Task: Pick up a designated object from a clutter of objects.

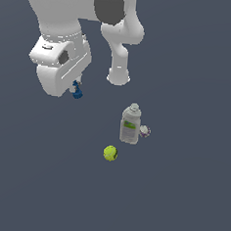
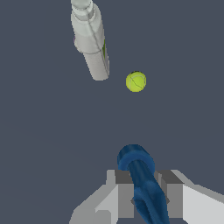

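The designated object [image 2: 142, 179] is a small dark-blue piece, and my gripper [image 2: 146, 199] is shut on it, one grey finger on each side. In the exterior view the same blue object [image 1: 77, 91] pokes out below the white hand at upper left, with the gripper [image 1: 76, 86] mostly hidden behind the hand's casing. The rest of the clutter lies apart from it: a yellow-green tennis ball [image 1: 110, 153], a grey bottle with a green label [image 1: 130, 124], and a small white-purple item [image 1: 144, 131] touching the bottle's side.
The robot's white base column [image 1: 119, 64] stands behind the hand in the exterior view. In the wrist view the bottle [image 2: 91, 39] and the tennis ball [image 2: 136, 81] sit on the dark grey floor, well away from the fingers.
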